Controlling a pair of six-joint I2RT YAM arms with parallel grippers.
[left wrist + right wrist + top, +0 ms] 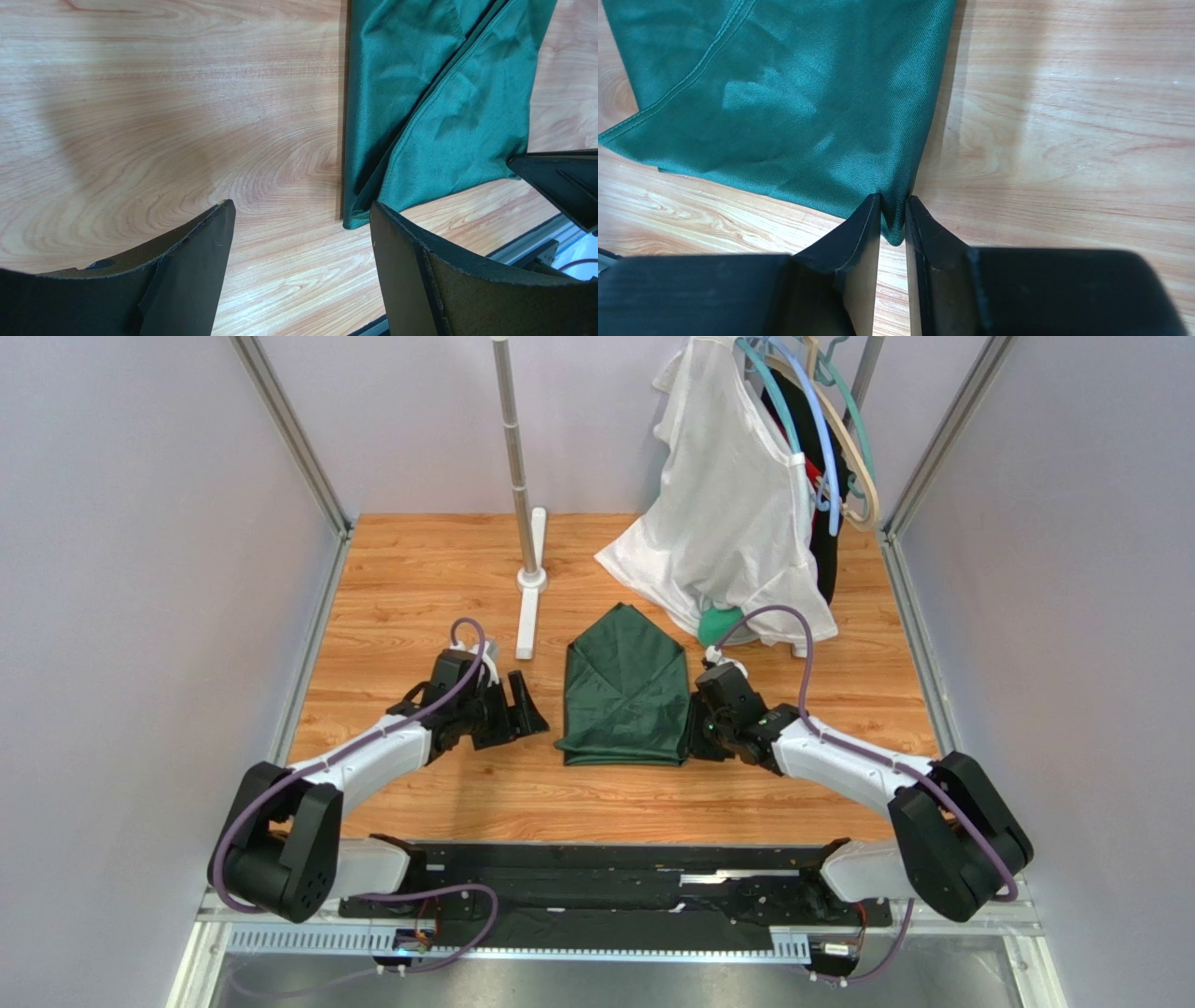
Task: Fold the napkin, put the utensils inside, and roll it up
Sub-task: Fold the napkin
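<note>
- Green napkin (626, 686) lies folded to a point on table (407, 588).
- Right tool (892, 213) pinches its near corner, likely to fold.
- Left tool (302, 220) wide, empty, hovers beside.

The napkin (808, 105) is satiny woven cloth; the table (1074, 140) smooth, grained wood.

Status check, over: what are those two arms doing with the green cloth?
Left end effector open, beside napkin. Right end effector shut on napkin's near corner. Napkin folded, lying flat. No utensils visible; white garment hangs just beyond.
</note>
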